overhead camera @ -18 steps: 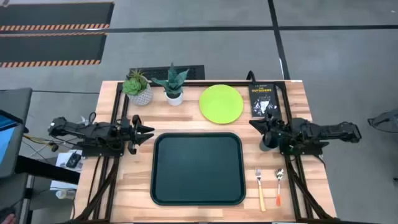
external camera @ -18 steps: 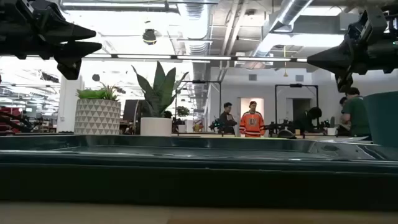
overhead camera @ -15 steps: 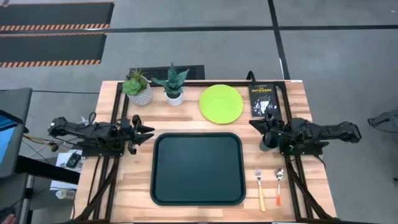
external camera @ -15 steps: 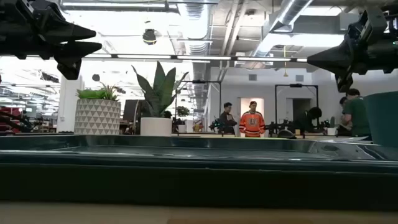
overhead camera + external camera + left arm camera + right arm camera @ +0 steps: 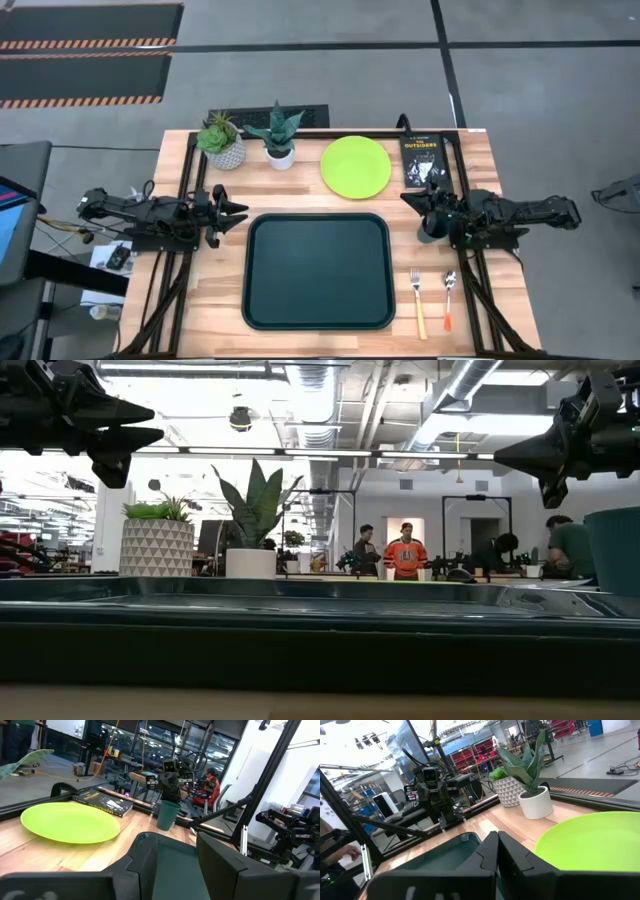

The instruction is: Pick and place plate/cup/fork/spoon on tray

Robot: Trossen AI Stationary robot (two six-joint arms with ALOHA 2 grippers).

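Observation:
The dark green-black tray point(image 5: 315, 270) lies at the table's middle, near side. The lime-green plate point(image 5: 356, 166) lies flat behind it. The teal cup point(image 5: 166, 815) stands upright to the right of the tray, mostly hidden under my right arm in the high view point(image 5: 430, 232). The yellow-handled fork point(image 5: 418, 302) and the red-orange-handled spoon point(image 5: 449, 298) lie side by side at the near right. My left gripper point(image 5: 240, 213) is open and empty, in the air left of the tray. My right gripper point(image 5: 405, 197) is shut and empty, in the air above the cup, pointing at the tray.
Two potted plants point(image 5: 222, 142) point(image 5: 279, 135) stand at the far left. A black book point(image 5: 421, 160) lies at the far right beside the plate. People stand in the room beyond the table point(image 5: 404, 553).

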